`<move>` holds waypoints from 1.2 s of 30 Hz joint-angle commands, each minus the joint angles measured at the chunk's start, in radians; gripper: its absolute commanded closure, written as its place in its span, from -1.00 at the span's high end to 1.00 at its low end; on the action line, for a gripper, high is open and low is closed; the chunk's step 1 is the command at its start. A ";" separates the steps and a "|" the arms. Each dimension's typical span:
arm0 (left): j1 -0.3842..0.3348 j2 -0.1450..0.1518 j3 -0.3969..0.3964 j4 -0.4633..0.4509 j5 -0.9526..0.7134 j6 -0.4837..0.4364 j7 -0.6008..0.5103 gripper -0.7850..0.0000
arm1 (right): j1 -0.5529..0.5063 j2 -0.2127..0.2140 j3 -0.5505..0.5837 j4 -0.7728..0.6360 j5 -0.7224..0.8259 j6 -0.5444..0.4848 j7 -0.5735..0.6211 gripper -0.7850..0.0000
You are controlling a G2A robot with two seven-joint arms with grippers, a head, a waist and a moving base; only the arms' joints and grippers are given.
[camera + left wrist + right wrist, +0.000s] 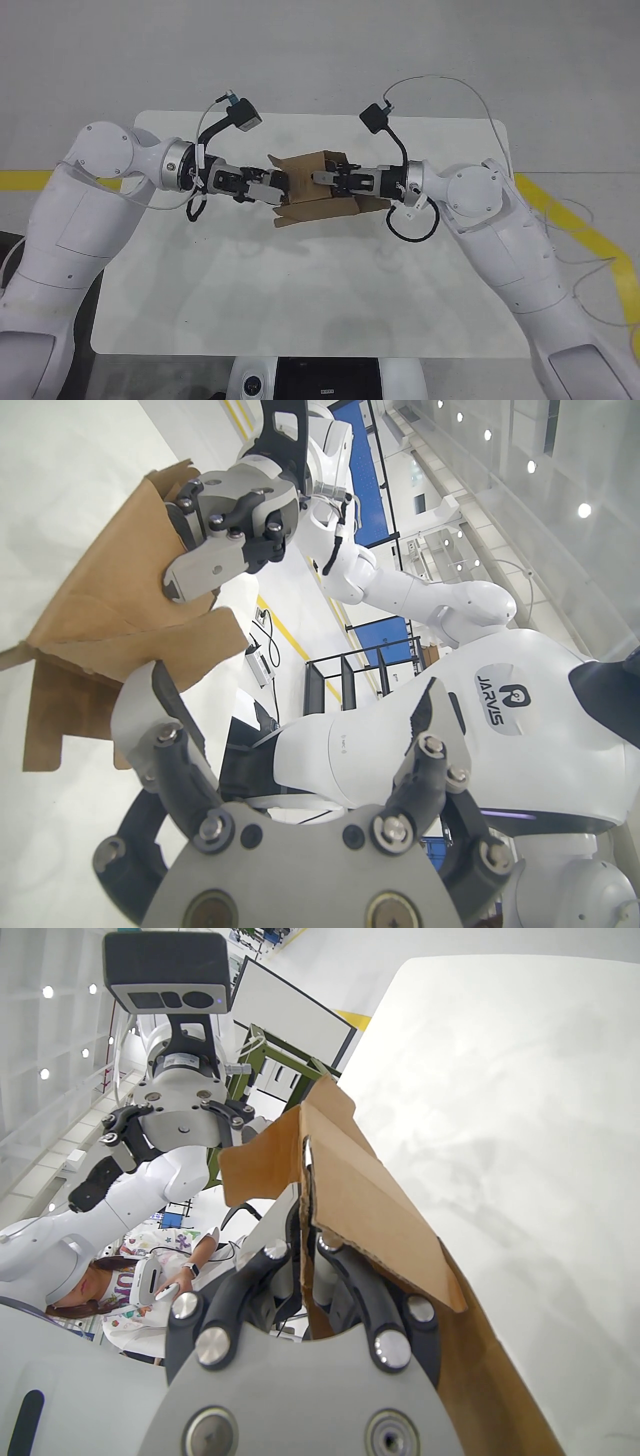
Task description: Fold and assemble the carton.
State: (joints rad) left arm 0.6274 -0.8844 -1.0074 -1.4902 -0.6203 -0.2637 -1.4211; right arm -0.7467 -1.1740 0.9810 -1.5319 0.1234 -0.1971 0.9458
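The carton (pixel 312 210) is a half-opened shell of brown corrugated board with its flaps splayed. It lies between the two pincers, over the white table (pixel 300 290); the right one holds it up, well clear of the top. I judge it light, and stiff across each panel but weak along the score lines. It should hinge readily at a crease, and skew or buckle if pushed anywhere else. A raw edge may crush under a hard pinch.

The right pincer (pixel 304 1238) is clamped on the roughly level upper panel of the carton, with a finger on each face close behind the rim. That looks a sound anchor, since the panel is flat there.

The left pincer (pixel 292 690) is spread wide and holds nothing. A loose flap sits just beside one of its fingers (pixel 160 700), and the other finger stands well apart from the board. The flap is probably best taken on its flat middle near the fold, not at the tip or corner, so that it turns about its own crease
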 commanded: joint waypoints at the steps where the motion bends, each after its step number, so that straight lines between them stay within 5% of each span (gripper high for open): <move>1: -0.005 -0.003 0.005 0.003 0.010 -0.001 0.007 1.00 | 0.000 -0.002 -0.006 -0.005 0.007 -0.001 0.002 -1.00; 13: -0.010 -0.011 0.001 0.007 0.021 -0.002 0.012 1.00 | -0.004 -0.008 -0.014 -0.010 0.013 0.005 -0.018 -1.00; 26: 0.023 -0.002 -0.047 0.053 0.031 -0.005 0.001 1.00 | -0.037 0.017 0.104 -0.010 0.050 0.005 0.034 -1.00; 36: 0.022 -0.008 -0.044 0.063 0.038 0.001 0.004 1.00 | -0.041 0.012 0.056 -0.032 0.076 0.004 0.089 -1.00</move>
State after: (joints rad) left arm 0.6504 -0.8915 -1.0504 -1.4266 -0.5821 -0.2618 -1.4163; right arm -0.7894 -1.1604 1.0460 -1.5639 0.1947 -0.1903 1.0297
